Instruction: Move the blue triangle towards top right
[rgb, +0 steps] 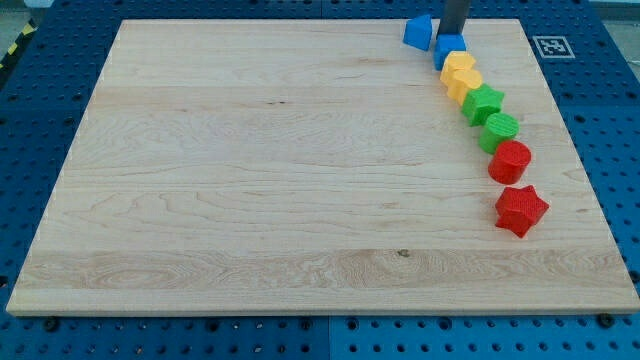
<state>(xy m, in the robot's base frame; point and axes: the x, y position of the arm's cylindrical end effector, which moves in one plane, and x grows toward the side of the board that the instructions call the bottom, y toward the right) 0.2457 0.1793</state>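
- My tip (451, 36) was seen at the view's top right of the board; being a plain rod, it had nothing to open or close and gripped nothing, its lower end standing right at the top of a blue block (449, 50) that partly hid it
- The blue triangle (419, 31) was found just to the view's left of the rod, close beside it; whether the two touched could not be told
- Below the tip, a curved chain ran down and to the view's right: two yellow blocks (461, 79), a green star (483, 103), a green round block (501, 129), a red round block (510, 161) and a red star (521, 209)
- The wooden board (270, 180) lay bare to the view's left of the triangle
- The step in hand was judged to be the last nudging, the triangle lying already near the top right
- The next move was judged to call for the tip to be brought round to the triangle's left side and pushed rightward, without the chain being disturbed
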